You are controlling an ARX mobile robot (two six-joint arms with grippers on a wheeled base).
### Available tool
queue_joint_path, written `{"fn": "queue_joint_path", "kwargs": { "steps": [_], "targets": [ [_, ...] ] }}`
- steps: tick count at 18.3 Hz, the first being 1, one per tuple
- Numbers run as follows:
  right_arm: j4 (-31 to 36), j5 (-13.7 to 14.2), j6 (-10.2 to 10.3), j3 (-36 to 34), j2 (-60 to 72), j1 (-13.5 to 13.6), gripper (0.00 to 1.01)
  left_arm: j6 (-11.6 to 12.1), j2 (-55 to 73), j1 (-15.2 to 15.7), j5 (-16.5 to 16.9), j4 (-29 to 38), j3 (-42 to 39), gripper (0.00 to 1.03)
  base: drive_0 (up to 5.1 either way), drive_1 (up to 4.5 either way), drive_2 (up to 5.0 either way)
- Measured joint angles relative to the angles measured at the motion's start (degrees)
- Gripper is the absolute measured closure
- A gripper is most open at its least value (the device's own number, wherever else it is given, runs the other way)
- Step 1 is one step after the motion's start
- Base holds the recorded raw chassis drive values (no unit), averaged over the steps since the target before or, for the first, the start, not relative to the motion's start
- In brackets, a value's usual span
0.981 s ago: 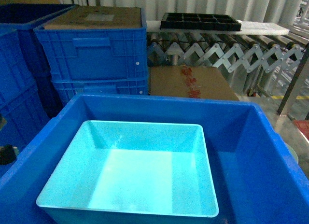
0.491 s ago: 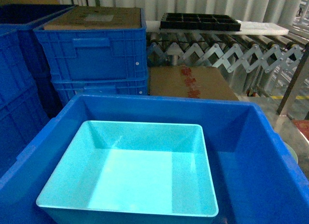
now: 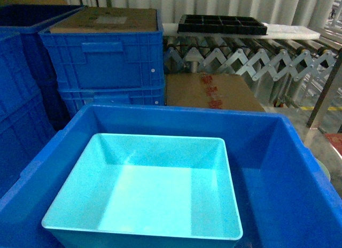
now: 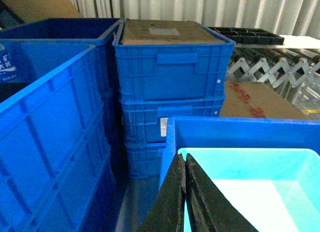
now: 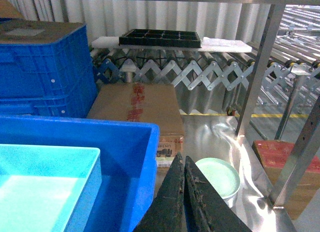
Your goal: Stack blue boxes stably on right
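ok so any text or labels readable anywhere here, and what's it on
Nothing reads clearly.
Red print on top of the brown cardboard box: characters, too blurred to read.
Dark print on that box's front, in the right wrist view: too small to read.
White characters on the far left dark-blue crate: cut off and blurred.
Pale label on the cardboard sheet atop the stacked crates: blank or unreadable.
White sticker on a stacked crate: unreadable.

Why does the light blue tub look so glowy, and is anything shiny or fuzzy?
Head view: the turquoise tub is overexposed, its floor nearly white. Right wrist view: glare on the metal floor. Left wrist view: the left gripper is dark and soft.
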Motion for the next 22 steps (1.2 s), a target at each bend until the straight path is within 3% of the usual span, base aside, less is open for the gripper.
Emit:
{"fn": "queue_joint_path", "kwargs": {
  "steps": [6,18,19,20,22],
  "targets": [
    [-9.5,0.0,0.0,0.0,-10.1,0.0,0.99,0.0,-11.9,0.0,0.0,-11.1,0.0,1.01,0.0,0.00,0.0],
    [-21.0,0.0,0.0,0.0,-21.6,0.0,0.99,0.0,-25.6,0.0,0.0,-24.5,0.0,1.01,0.0,0.00,0.0],
    [-23.9,0.0,0.0,0.0,-23.5,0.0,0.99,0.0,-26.4,0.0,0.0,-25.4,0.0,1.01,0.0,0.00,0.0],
    [-30.8,-0.1,0.0,0.0,-28.2,0.0,0.99,0.0,-26.9,0.0,0.0,-26.0,0.0,1.01,0.0,0.00,0.0],
    [-30.2,-0.2,0.0,0.2,-31.2,0.0,0.99,0.0,-29.1,0.0,0.0,-29.0,0.0,1.01,0.0,0.00,0.0]
  ]
}}
